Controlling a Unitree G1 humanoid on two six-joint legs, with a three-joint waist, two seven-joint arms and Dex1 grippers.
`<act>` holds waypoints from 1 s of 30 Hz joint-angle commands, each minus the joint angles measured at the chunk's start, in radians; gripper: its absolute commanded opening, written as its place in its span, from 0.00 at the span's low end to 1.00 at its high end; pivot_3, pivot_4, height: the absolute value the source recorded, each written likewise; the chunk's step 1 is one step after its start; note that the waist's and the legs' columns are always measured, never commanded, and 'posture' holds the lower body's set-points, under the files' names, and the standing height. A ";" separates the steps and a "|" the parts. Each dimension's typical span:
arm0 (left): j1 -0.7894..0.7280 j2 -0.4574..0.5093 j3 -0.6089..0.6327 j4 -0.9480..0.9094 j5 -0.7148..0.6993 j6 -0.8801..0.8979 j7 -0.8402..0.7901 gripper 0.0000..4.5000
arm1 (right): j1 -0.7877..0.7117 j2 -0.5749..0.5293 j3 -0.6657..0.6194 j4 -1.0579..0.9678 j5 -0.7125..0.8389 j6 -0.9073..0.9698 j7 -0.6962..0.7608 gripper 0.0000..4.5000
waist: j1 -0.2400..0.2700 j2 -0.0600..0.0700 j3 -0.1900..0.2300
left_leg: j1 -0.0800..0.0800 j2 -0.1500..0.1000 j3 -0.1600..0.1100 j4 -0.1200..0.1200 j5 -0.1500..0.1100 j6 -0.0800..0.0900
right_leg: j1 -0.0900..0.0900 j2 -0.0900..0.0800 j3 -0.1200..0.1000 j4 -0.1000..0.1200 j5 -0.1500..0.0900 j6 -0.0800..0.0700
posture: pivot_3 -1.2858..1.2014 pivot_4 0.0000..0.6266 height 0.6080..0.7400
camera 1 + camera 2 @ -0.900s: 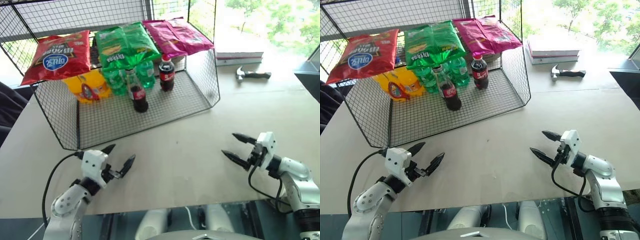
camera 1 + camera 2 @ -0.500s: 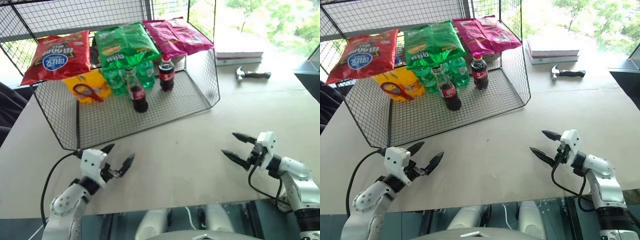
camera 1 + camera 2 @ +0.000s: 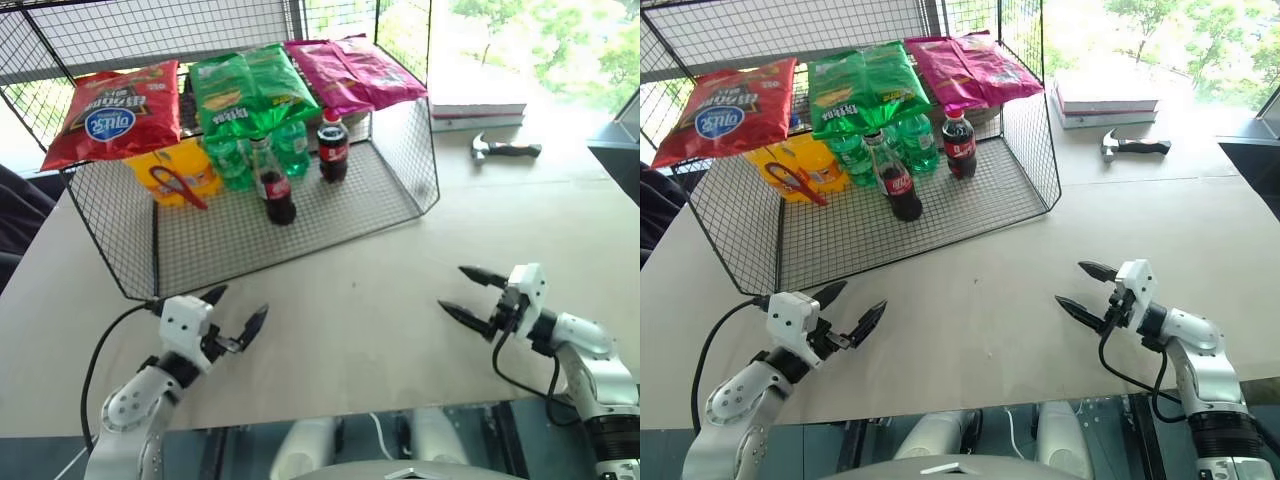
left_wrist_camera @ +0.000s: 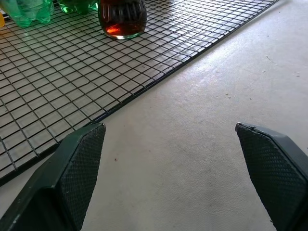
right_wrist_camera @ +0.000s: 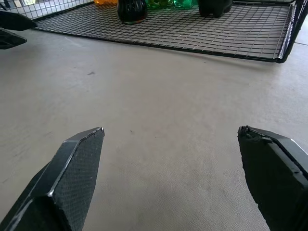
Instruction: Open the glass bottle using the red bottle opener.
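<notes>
The left gripper hovers low over the tabletop near its front-left corner, arm bent, its 2 black textured fingers spread wide around nothing. The right gripper hangs near the front-right edge, pointing left across the pale matte tabletop, its 2 tapered fingers equally wide and empty.

Past the left gripper stands 1 black wire-mesh rack at the table's back-left. On its grid floor, near the front edge, stands 1 slim contoured clear-glass bottle of dark liquid with a red label. Behind it are 1 fatter red-capped plastic cola bottle and green plastic bottles. At the rack's left, 1 flat red bottle opener with a ring head hangs swinging in front of an orange pack. On top lie 3 crinkled snack bags: red, green, pink.

At the back-right edge lie 1 hammer and stacked books.
</notes>
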 commanded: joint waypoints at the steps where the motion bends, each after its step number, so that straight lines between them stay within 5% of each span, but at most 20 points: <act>1: -0.043 -0.015 0.043 -0.010 0.005 -0.036 0.055 1.00 | -0.013 0.032 0.027 -0.128 0.032 0.034 -0.043 0.99 | 0.000 0.000 0.000 | 0.000 0.000 0.000 0.000 0.000 0.000 | 0.000 0.000 0.000 0.000 0.000 0.000 | 0.52 0.24 1.00; 14: -0.350 -0.060 0.175 0.108 0.060 -0.053 0.357 1.00 | -0.084 0.142 0.185 -0.525 0.015 0.195 -0.277 0.99 | 0.000 -0.001 -0.001 | -0.001 -0.001 0.000 0.001 0.003 -0.005 | -0.003 0.004 0.000 0.002 0.000 0.000 | 0.52 0.24 1.00; 30: -0.533 0.008 0.154 0.284 0.090 -0.115 0.328 1.00 | -0.093 0.091 0.249 -0.673 0.027 0.288 -0.309 0.99 | 0.000 -0.002 -0.001 | -0.002 -0.001 -0.001 0.001 0.003 -0.006 | -0.004 0.005 0.000 0.002 0.000 0.000 | 0.52 0.24 1.00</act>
